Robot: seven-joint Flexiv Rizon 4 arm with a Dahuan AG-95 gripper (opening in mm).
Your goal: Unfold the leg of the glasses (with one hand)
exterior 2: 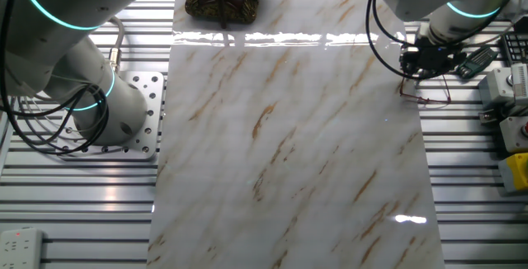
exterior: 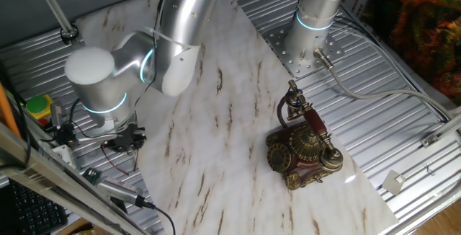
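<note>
The glasses [exterior 2: 431, 96] are thin reddish-brown wire loops at the right edge of the marble sheet [exterior 2: 289, 137], partly over the metal slats. In the one fixed view the glasses [exterior: 119, 156] show as fine wire just below the black hand. The gripper [exterior 2: 417, 61] hangs right over them at the end of the silver arm with cyan rings, and its fingertips reach down to the wire. My gripper [exterior: 127, 138] is small and dark in both views, so the gap between its fingers does not show. Which leg of the glasses is folded is too fine to make out.
An ornate antique telephone [exterior: 302, 145] stands on the marble sheet, far from the gripper. A second arm's base [exterior: 313, 33] is bolted beside the sheet. A yellow and red button box [exterior: 37, 109], cables and small devices [exterior 2: 511, 112] crowd the table edge near the glasses.
</note>
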